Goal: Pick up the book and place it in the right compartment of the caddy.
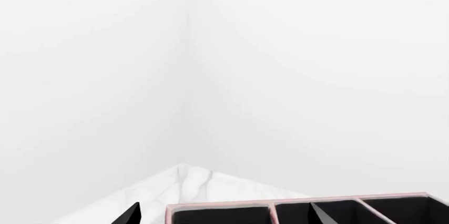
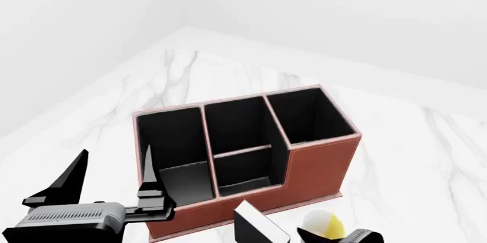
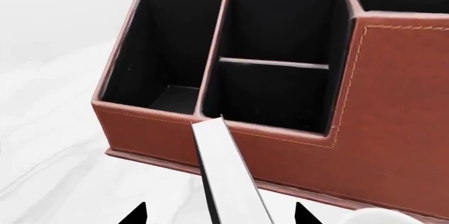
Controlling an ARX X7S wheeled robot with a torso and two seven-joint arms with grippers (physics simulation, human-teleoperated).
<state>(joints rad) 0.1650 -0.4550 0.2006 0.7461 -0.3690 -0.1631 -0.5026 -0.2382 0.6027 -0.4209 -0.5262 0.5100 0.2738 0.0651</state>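
Bright, even light fills every picture. Shadows on the white marble surface (image 2: 396, 140) are very faint. Everything looks sharp.

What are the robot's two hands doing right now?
Left gripper: open, holding nothing.
Right gripper: open around the book.

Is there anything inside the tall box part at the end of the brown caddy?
No, in the head view the right compartment shows only its black lining.
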